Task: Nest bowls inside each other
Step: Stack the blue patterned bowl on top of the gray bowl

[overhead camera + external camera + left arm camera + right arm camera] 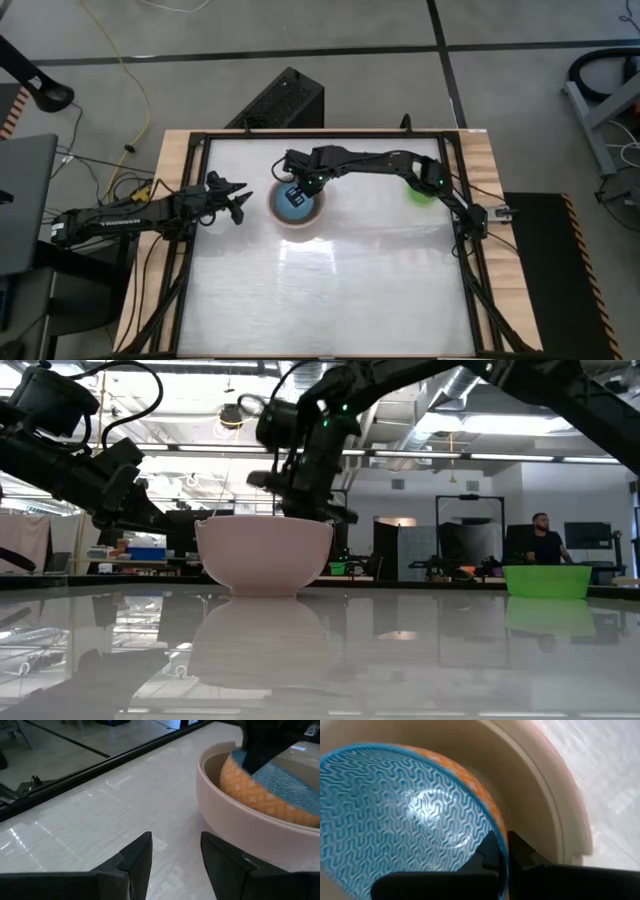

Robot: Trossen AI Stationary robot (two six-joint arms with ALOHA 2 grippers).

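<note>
A large pale pink bowl [297,224] [265,555] stands on its base at the table's middle; a beige wall [535,785] shows inside it. Within it sits a smaller bowl, blue-patterned inside and orange outside [405,810] [280,785], tilted, with my right gripper [502,847] [293,190] shut on it from above. My left gripper [176,855] [240,200] waits open, just left of the pink bowl, touching nothing. A bright green bowl [418,192] [546,581] stands on the table at the right, partly under my right arm. My right gripper holds the blue bowl's rim [501,832], one finger [487,851] inside the bowl and one [521,851] on its orange outer wall. The fingers come steeply from above. The bowl hangs tilted, sunk below the pink bowl's rim; whether it rests there I cannot tell.
The white tabletop [330,290] has free room toward its near edge. A black frame [470,250] runs along the table's sides. A black box [285,100] lies behind the far edge. In the low view a person [545,540] stands far back in the room.
</note>
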